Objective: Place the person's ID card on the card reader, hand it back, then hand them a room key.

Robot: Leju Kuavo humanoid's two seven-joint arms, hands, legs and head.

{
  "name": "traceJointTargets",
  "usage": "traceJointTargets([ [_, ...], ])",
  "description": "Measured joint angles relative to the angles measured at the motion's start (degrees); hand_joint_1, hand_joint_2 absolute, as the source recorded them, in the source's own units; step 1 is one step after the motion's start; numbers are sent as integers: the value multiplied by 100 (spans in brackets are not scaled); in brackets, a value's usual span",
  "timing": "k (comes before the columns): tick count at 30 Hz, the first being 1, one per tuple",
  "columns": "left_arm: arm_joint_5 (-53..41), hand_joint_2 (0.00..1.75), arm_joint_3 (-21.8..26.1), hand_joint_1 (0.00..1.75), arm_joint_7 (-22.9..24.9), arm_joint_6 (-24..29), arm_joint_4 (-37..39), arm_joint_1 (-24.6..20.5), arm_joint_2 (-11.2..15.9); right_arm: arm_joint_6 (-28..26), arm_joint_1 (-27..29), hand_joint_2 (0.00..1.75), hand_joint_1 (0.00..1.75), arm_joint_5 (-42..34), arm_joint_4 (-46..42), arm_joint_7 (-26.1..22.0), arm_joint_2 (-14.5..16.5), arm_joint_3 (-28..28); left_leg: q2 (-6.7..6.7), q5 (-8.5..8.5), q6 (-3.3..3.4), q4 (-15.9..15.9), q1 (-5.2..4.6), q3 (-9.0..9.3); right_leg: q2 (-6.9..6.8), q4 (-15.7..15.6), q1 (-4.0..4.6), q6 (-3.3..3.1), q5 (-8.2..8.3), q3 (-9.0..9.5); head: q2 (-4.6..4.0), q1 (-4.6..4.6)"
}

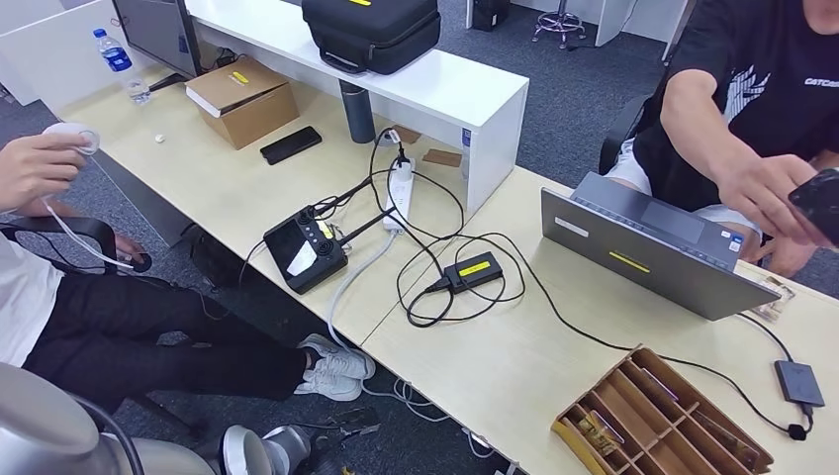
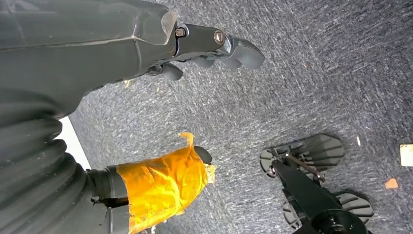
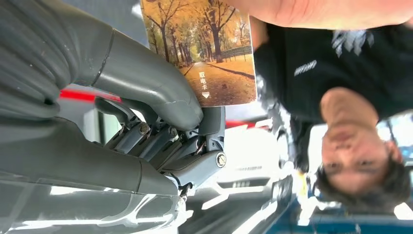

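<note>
In the right wrist view my right hand point(image 3: 165, 122) pinches a room key card point(image 3: 204, 48) printed with autumn trees, between the thumb and the dark fingers. A person's bare hand or forearm point(image 3: 331, 12) lies right at the card's far edge; whether it touches the card I cannot tell. The person in a black T-shirt point(image 1: 762, 89) sits at the desk's far right with one hand point(image 1: 767, 193) at a dark object point(image 1: 821, 203) by the picture's edge. The small black card reader point(image 1: 799, 382) lies near the desk's right end. My left hand point(image 2: 146, 48) hangs over the carpet, fingers apart, holding nothing.
A wooden slotted card box point(image 1: 658, 421) stands at the desk's front edge. A grey laptop point(image 1: 648, 247), a black adapter point(image 1: 473, 270) with looped cables and a black controller point(image 1: 305, 247) lie on the desk. Another seated person point(image 1: 40, 287) is at the left.
</note>
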Motion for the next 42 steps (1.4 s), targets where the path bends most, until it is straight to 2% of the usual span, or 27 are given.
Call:
traceJointTargets([
  [1, 9, 175, -21, 0, 3, -6, 0, 0, 0, 43, 0, 175, 167, -80, 33, -48, 26, -14, -1, 0, 0, 0, 0, -1, 0, 0, 0, 0, 0, -1, 0, 0],
  [4, 36, 175, -59, 0, 4, -23, 0, 1, 1, 158, 3, 175, 36, -303, 98, -221, 89, -51, -2, 0, 0, 0, 0, -5, -1, 0, 0, 0, 0, -4, 0, 0],
  [5, 44, 175, -65, 0, 4, -29, 0, 1, 2, 178, 5, 175, 0, -361, 107, -283, 102, -60, -2, 0, 0, 0, 0, -6, -1, 0, 0, 0, 0, -5, 0, -1],
  [11, 86, 175, -155, 0, 2, -45, 0, 4, 10, 149, 50, 175, 0, -669, 19, -637, 118, -87, 1, 0, 0, 0, 0, -7, 2, -1, 0, 0, 0, -10, 0, 1],
  [16, 166, 175, -202, 0, -13, -42, 0, 19, 16, -111, 154, 175, 0, -699, -325, -790, 25, -99, 1, 0, 0, 1, 0, -7, 1, -1, 0, 0, 0, -11, 0, 1],
  [29, 389, 175, -230, 0, -105, 24, 0, 208, 72, -497, 428, 175, 0, -1108, -1445, -890, -762, -380, 1, -1, 0, 2, -1, -8, 1, -3, -1, 0, 0, -11, 0, 0],
  [38, 520, 175, -238, 0, -150, 54, 0, 328, 108, -497, 799, 175, 0, -1988, -1745, -1158, -1194, -1006, -4, -1, 0, 3, -1, -9, -2, -2, 0, 0, 1, -10, 0, 0],
  [42, 548, 175, -238, 0, -170, 64, 0, 380, 126, -498, 1019, 175, 0, -2150, -1872, -1233, -1362, -1255, -1, -3, 2, 3, -1, -10, 0, -3, -1, 0, 1, -12, 0, 0],
])
